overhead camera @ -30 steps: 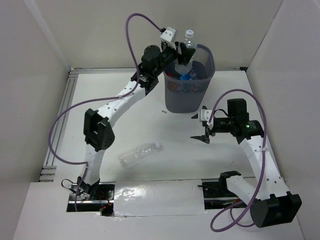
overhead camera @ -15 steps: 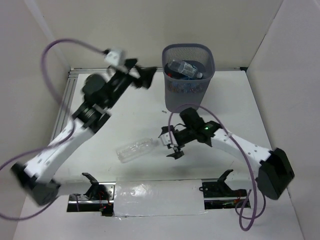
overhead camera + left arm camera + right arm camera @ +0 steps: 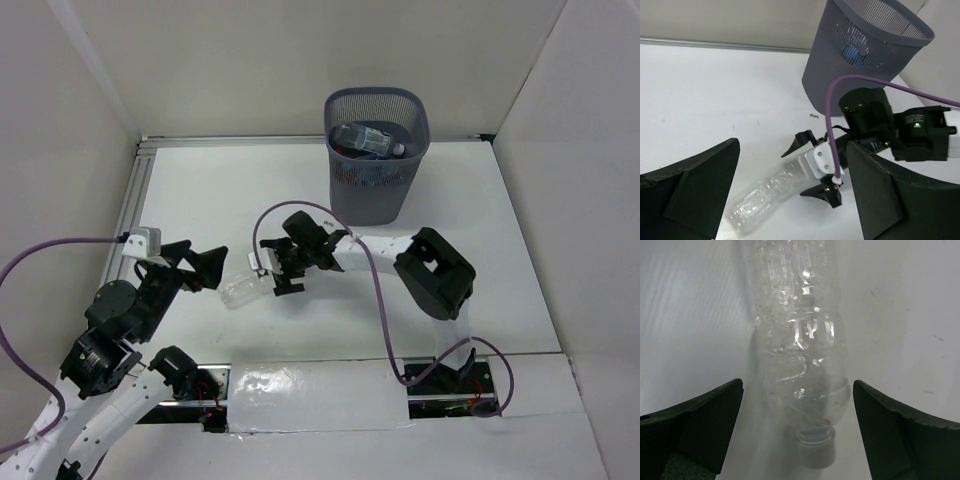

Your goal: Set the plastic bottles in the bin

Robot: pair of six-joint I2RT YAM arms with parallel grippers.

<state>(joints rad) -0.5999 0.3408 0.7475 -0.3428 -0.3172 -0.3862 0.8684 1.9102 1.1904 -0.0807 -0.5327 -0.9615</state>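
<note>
Black fingers (image 3: pixel 695 190) of the left gripper (image 3: pixel 203 265) are seen at the left, spread wide and holding nothing, high above the counter and well away from the clear bottle (image 3: pixel 238 290). That last loose bottle is found lying on its side on the white counter (image 3: pixel 480 250), near the front and well apart from the bin (image 3: pixel 375 190).

Its long axis is laid roughly left to right in the overhead view, tipped slightly away at the right. The base is pointed toward the left arm, and the neck and cap (image 3: pixel 812 452) are turned toward the right arm. In the right wrist view the cap is nearest the camera and the body is run straight away from it.

Over the neck end the right gripper (image 3: pixel 275 277) is placed, its fingers (image 3: pixel 695 425) opened wide on either side of the bottle, with nothing yet pinched. The grasp is judged to be the step in hand.

It would be done well if the wrist were lowered until the fingers are level with the bottle's middle. They should be closed across the ribbed shoulder rather than the thin neck, gently, since thin empty plastic is likely to buckle or squirt out. The left arm is best kept clear.

At the back, just right of the middle, the bin is seen upright, with other bottles (image 3: pixel 368 140) already inside.
</note>
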